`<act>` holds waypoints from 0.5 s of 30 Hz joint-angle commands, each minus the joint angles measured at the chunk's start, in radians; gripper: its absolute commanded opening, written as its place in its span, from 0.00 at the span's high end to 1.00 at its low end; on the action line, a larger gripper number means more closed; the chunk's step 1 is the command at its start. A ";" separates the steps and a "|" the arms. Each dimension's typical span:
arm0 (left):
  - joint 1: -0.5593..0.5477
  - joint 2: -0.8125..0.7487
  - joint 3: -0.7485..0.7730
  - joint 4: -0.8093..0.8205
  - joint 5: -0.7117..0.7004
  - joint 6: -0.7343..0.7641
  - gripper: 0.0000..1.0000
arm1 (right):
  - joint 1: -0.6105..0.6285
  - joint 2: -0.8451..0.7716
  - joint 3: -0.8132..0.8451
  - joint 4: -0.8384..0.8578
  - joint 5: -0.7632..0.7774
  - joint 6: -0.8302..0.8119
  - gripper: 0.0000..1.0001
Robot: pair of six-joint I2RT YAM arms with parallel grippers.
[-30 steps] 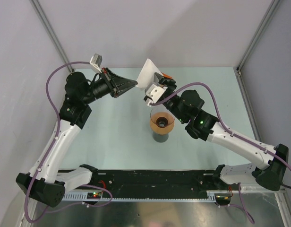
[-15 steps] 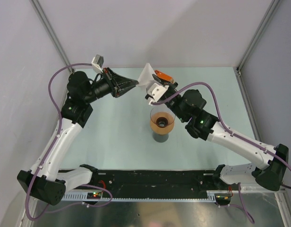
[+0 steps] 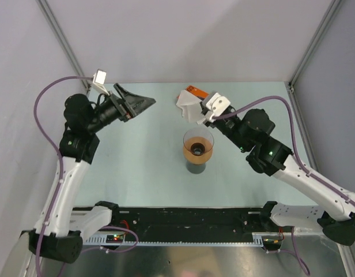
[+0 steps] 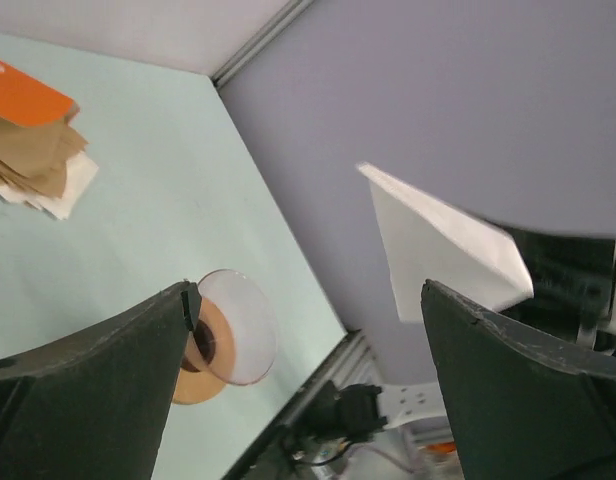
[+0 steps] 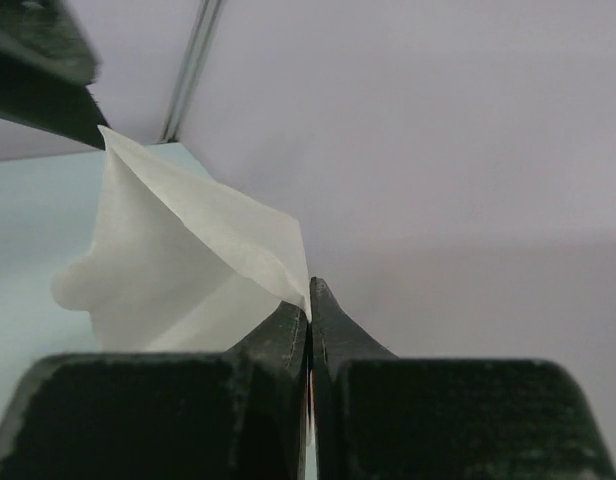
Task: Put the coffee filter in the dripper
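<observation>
A: Top view: right gripper (image 3: 196,111) fingertips are hidden under its wrist mount (image 3: 216,105) and the coffee filter (image 3: 188,107). Just beyond the tips, only a sliver of the orange pack (image 3: 193,90) shows.
B: Right wrist: the filter's lower part sits behind the fingers (image 5: 238,390). Blurred dark shape cut off at upper left, probably the left gripper (image 3: 150,103).
A: Left wrist: dripper (image 4: 243,320) part-hidden by its own finger, brown papers (image 4: 33,160) clipped at the frame edge, filter's edge smeared.

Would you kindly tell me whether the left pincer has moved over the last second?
Yes. In the top view the left pincer has drawn back to the left, farther from the dripper, which has stayed put.
</observation>
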 commanded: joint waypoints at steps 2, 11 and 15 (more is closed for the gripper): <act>-0.172 -0.124 0.063 -0.121 -0.233 0.365 0.00 | -0.028 0.013 0.110 -0.162 0.080 0.366 1.00; -0.483 -0.054 0.166 -0.156 -0.599 0.552 0.03 | -0.020 0.131 0.287 -0.334 0.260 0.618 1.00; -0.572 -0.001 0.219 -0.166 -0.698 0.607 0.09 | 0.002 0.136 0.282 -0.329 0.297 0.631 1.00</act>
